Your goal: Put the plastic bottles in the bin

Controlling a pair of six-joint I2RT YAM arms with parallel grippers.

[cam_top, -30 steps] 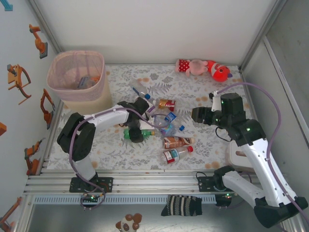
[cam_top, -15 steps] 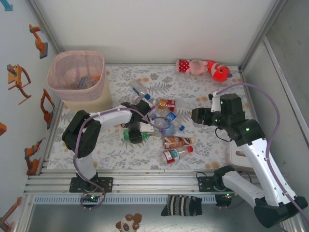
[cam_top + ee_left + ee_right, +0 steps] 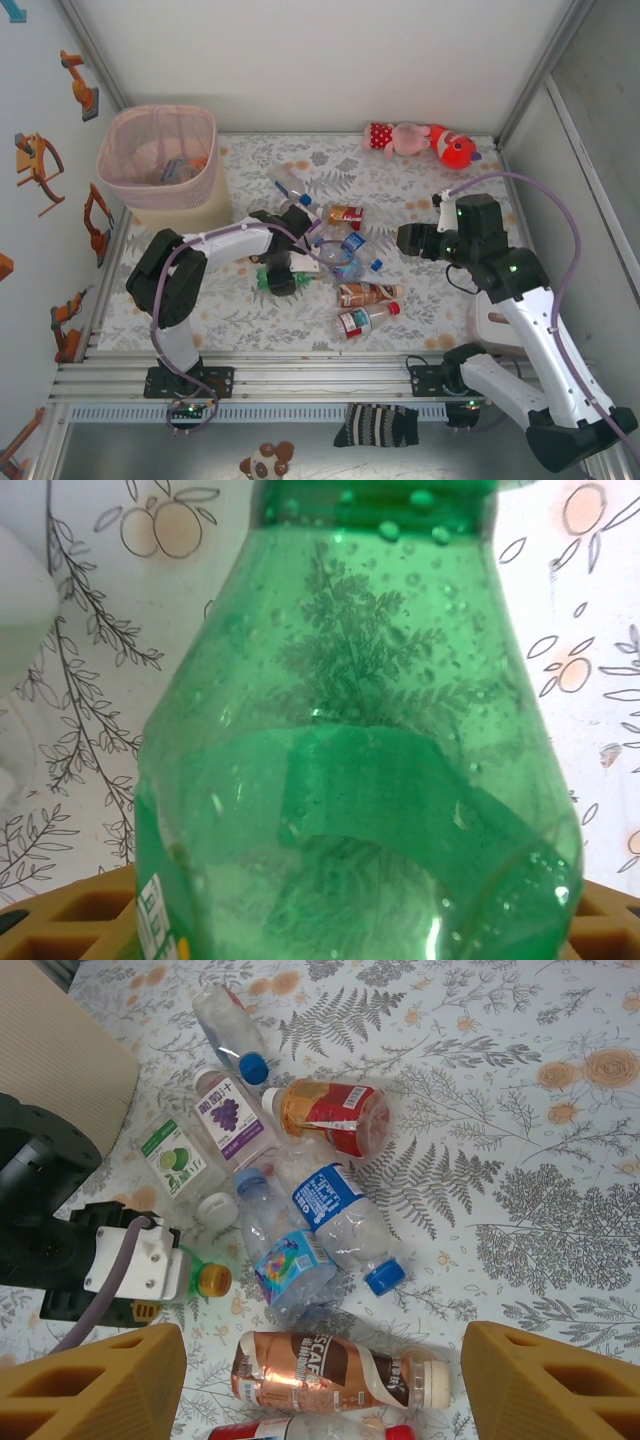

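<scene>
My left gripper (image 3: 278, 280) is down on a green bottle (image 3: 300, 274) lying at the pile's left edge, its jaws shut around the body. That bottle (image 3: 350, 730) sits right up against the left wrist camera. Its orange cap (image 3: 213, 1280) shows in the right wrist view. My right gripper (image 3: 408, 238) hovers open to the right of the pile, fingers (image 3: 90, 1385) wide apart. To its left lie a brown coffee bottle (image 3: 330, 1370), a blue-labelled clear bottle (image 3: 335, 1215), a red-labelled one (image 3: 330, 1118) and a grape-label one (image 3: 235, 1115). The pink bin (image 3: 190, 195) stands far left with bottles inside.
A pink-and-red plush toy (image 3: 425, 140) lies at the back right. A white box (image 3: 495, 320) sits under my right arm near the front edge. A red-capped bottle (image 3: 365, 320) lies nearest the front. Walls close in left, back and right.
My left gripper has settled lower over the green bottle and its jaws have narrowed onto it. The right arm has not moved.
</scene>
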